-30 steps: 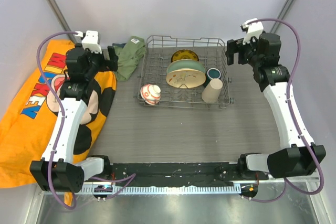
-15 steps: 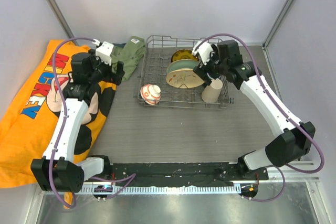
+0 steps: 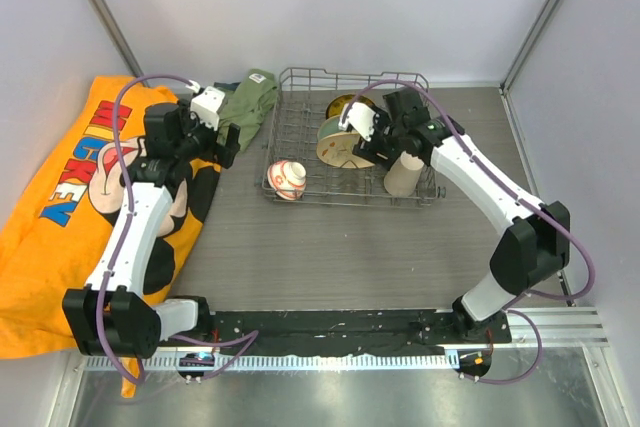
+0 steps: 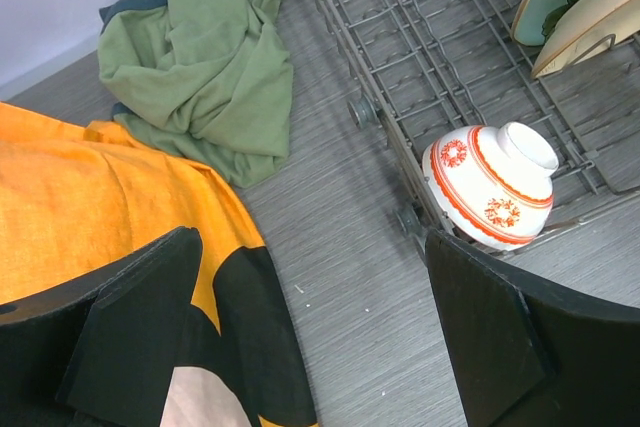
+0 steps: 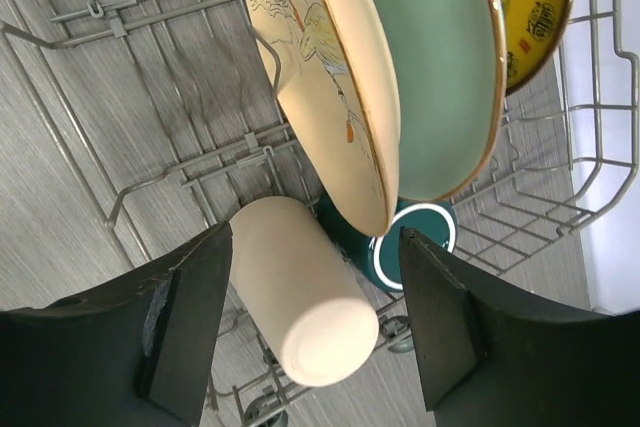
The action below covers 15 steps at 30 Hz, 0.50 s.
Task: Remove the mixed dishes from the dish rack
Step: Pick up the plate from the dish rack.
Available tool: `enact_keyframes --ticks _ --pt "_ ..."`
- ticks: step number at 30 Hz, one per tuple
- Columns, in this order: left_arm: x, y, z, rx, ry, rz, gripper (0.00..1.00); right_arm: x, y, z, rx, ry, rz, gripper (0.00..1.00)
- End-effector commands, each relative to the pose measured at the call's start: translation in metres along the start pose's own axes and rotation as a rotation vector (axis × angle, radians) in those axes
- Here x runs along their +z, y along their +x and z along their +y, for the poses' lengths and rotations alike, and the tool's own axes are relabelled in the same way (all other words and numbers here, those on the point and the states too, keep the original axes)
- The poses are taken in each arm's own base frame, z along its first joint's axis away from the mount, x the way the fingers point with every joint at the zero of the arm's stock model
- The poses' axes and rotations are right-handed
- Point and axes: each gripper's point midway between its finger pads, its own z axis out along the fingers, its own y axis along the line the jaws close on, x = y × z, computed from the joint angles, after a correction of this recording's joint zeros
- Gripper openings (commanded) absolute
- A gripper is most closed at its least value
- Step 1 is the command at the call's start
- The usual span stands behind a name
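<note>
The grey wire dish rack (image 3: 300, 117) (image 5: 150, 182) holds the mixed dishes. A red-orange patterned bowl (image 3: 287, 179) (image 4: 490, 182) lies at its front left corner. A cream bird-painted plate (image 3: 345, 152) (image 5: 330, 77), a pale green plate (image 3: 335, 127) (image 5: 430, 57) and a small yellow plate (image 3: 345, 104) (image 5: 530, 7) stand on edge. A beige cup (image 3: 403, 177) (image 5: 305, 292) stands upside down beside a dark teal mug (image 5: 415, 247). My right gripper (image 3: 390, 157) (image 5: 315, 322) is open over the cream plate's right edge. My left gripper (image 3: 228, 139) (image 4: 320, 347) is open over the table left of the rack.
An orange printed cloth (image 3: 60, 207) (image 4: 100, 197) covers the left side of the table. A crumpled green cloth (image 3: 245, 107) (image 4: 200, 57) lies against the rack's left side. Grey walls close in the back and both sides.
My right arm has swung from the far right in over the rack, and its jaws have narrowed over the cream plate's right edge. My left gripper has shifted slightly right.
</note>
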Motion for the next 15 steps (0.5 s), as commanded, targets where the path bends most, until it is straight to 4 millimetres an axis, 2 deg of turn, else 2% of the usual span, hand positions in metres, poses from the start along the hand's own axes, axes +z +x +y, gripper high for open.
enact_keyframes --ticks 1,15 --pt "0.003 -0.009 0.004 0.038 -0.016 -0.037 1.00 0.001 -0.021 -0.021 -0.073 0.072 -0.042 0.71" --pt "0.008 -0.006 0.010 0.050 -0.039 -0.031 1.00 0.023 -0.025 -0.030 -0.163 0.130 0.001 0.69"
